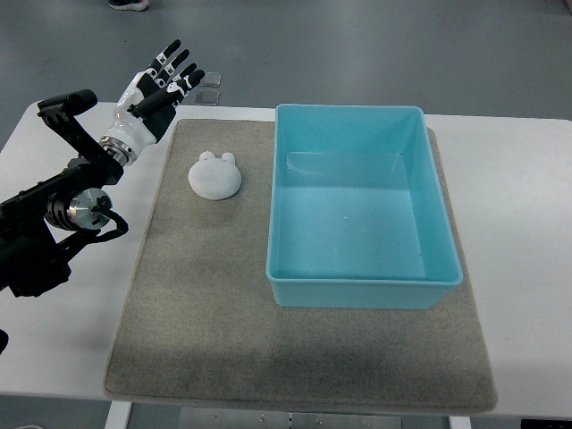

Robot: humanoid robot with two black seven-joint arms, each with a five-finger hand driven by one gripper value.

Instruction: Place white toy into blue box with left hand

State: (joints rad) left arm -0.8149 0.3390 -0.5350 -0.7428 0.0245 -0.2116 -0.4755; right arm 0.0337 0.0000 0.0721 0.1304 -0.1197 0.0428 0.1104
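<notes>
Nearest the lower edge of the frame we see the grey mat lying on the white table, its front portion bare. In the centre-right stands the blue box, resting on the mat with nothing visible inside. To its left, at centre-left of the frame and clearly apart from the box wall, lies the white toy, a rounded figure with 2 small bumps at its far side, flat on the mat. The left arm enters from the left edge, and at the upper left we find the left hand with its fingers spread and extended, grasping nothing, poised beyond the mat's far-left corner and not touching the toy. We judge the task barely begun: reaching, grasping, carrying and releasing over the box all remain. The right hand is out of view.
</notes>
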